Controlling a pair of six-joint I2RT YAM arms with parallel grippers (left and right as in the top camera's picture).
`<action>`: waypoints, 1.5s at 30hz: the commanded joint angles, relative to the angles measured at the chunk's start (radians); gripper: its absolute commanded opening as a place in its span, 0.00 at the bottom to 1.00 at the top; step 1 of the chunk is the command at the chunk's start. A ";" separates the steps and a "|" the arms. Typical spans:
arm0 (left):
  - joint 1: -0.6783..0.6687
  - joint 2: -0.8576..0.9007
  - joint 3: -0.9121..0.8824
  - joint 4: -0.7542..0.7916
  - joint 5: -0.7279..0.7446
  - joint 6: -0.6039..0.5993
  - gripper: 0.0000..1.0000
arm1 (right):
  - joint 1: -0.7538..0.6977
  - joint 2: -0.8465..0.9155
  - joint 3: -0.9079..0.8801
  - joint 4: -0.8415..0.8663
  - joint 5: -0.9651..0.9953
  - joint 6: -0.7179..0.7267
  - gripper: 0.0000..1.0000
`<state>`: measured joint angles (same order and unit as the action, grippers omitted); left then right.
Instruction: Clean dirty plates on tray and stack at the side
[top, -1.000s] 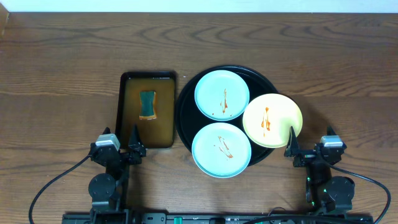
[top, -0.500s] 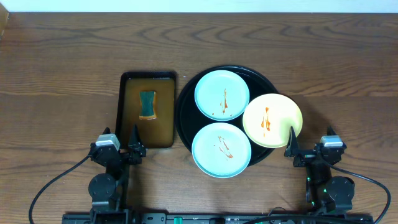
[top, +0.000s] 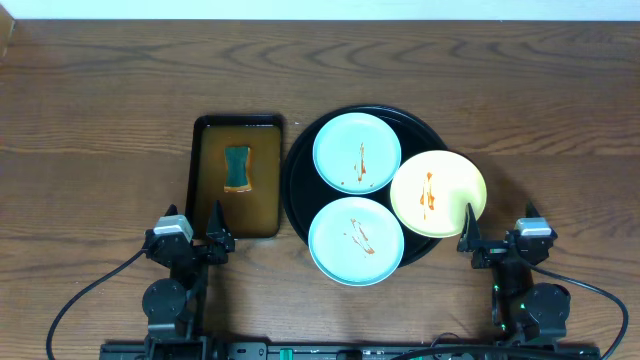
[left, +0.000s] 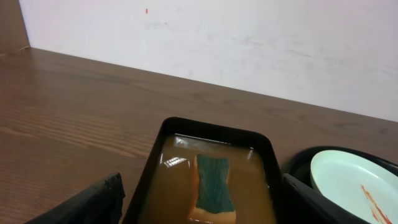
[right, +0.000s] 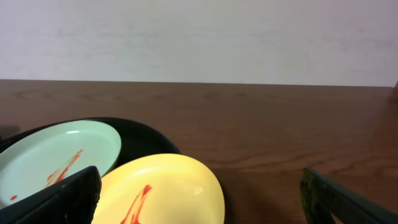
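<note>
The round black tray (top: 297, 180) holds three smeared plates: a mint plate at the back (top: 357, 151), a mint plate at the front (top: 356, 241) and a yellow plate (top: 438, 194) overhanging the right rim. My left gripper (top: 200, 240) is open and empty near the front edge, in front of the brown tray. My right gripper (top: 495, 240) is open and empty, just in front of the yellow plate (right: 165, 190). The back mint plate (right: 53, 158) shows in the right wrist view, and a mint plate (left: 357, 180) in the left wrist view.
A rectangular brown tray with a black rim (top: 237, 176) stands left of the round tray, filled with brownish liquid, and a teal sponge (top: 237, 167) lies in it. The sponge also shows in the left wrist view (left: 213, 185). Bare wood tabletop (top: 90, 120) lies all around.
</note>
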<state>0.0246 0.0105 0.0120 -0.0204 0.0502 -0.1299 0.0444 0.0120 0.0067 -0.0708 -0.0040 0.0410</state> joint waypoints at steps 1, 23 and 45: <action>0.005 -0.006 -0.008 -0.047 -0.009 0.013 0.79 | 0.015 -0.001 -0.001 -0.004 0.003 0.010 0.99; 0.005 -0.006 -0.008 -0.047 -0.009 0.013 0.79 | 0.015 -0.001 -0.001 -0.004 0.003 0.010 0.99; 0.005 0.312 0.253 -0.132 -0.009 -0.005 0.79 | 0.015 0.064 0.074 -0.076 0.000 0.033 0.99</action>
<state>0.0246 0.2157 0.1459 -0.1322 0.0486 -0.1307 0.0444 0.0315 0.0238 -0.1101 -0.0040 0.0528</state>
